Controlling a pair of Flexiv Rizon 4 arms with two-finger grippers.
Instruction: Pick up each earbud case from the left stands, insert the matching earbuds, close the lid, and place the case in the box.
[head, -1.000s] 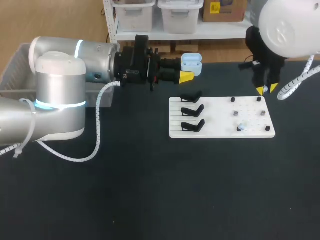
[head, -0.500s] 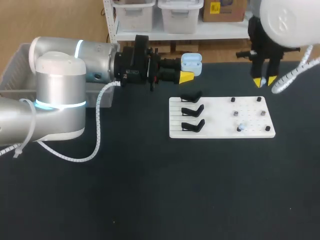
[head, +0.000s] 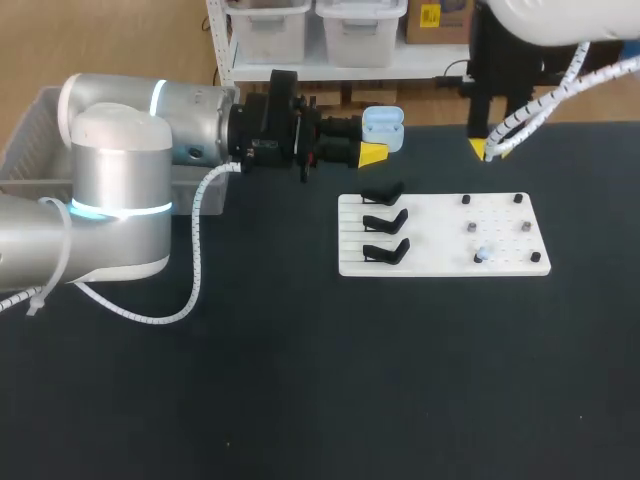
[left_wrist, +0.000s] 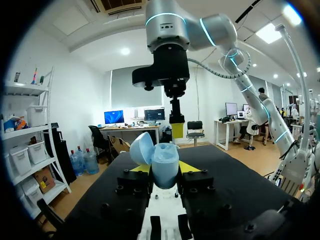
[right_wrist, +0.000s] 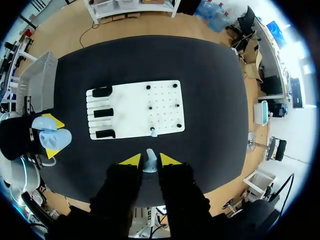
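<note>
Since a second ago the right arm has risen from above the board's far right corner and swung toward the middle of the counter's far edge; the left arm has not shifted. Nearest on the black counter (head: 300, 380) lies a flat white pegged board (head: 440, 264). Three black wedge-shaped stands (head: 385, 221) sit in a column along its left side, and small black pegs dot its right half. A small pale blue earbud (head: 482, 254) stands near the board's near right edge. Beyond the board's left end, the left claw (head: 376, 143) comes in level from the left. It pinches a pale blue rounded plastic earbud case (head: 383, 128) between its yellow tips, lid hinged open, held up off the counter. A grey plastic bin (head: 30, 130) sits at the far left behind that arm. Farthest, the right claw (head: 483, 150) hangs pointing down over the far edge, well apart from the case. In its wrist view its tips are pressed onto a second small pale earbud (right_wrist: 149, 162).
</note>
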